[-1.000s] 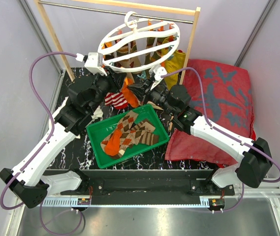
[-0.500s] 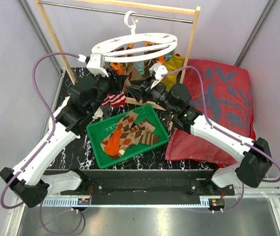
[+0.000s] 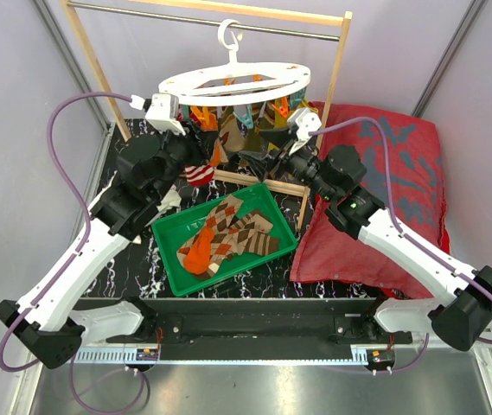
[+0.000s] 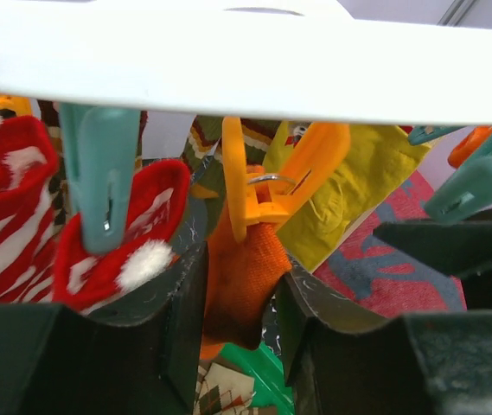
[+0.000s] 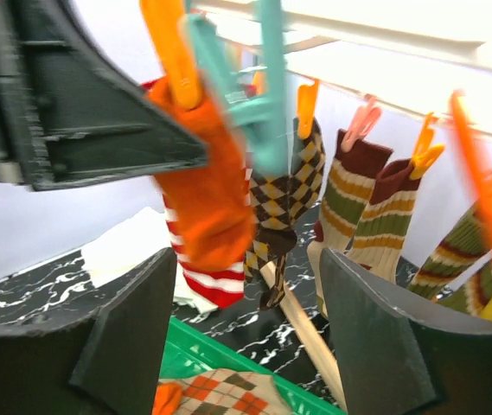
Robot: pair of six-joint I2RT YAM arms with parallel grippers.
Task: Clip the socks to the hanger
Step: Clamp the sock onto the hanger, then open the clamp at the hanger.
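— How are the pincers seen?
— The left gripper [image 4: 237,346] is spread around an orange sock [image 4: 241,277] clipped under the hanger [image 3: 233,85]; the right gripper [image 5: 246,346] is spread, empty.
— And the green tray [image 3: 166,235]?
— Argyle socks [image 3: 228,232] are held in it, below the hanger.

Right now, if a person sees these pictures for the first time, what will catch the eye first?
First, the white round hanger on the metal rod at the back, with many patterned socks clipped under it. Both arms reach up to it; the left gripper has an orange sock between its open fingers, under an orange clip. In front lies a green tray with more argyle socks.
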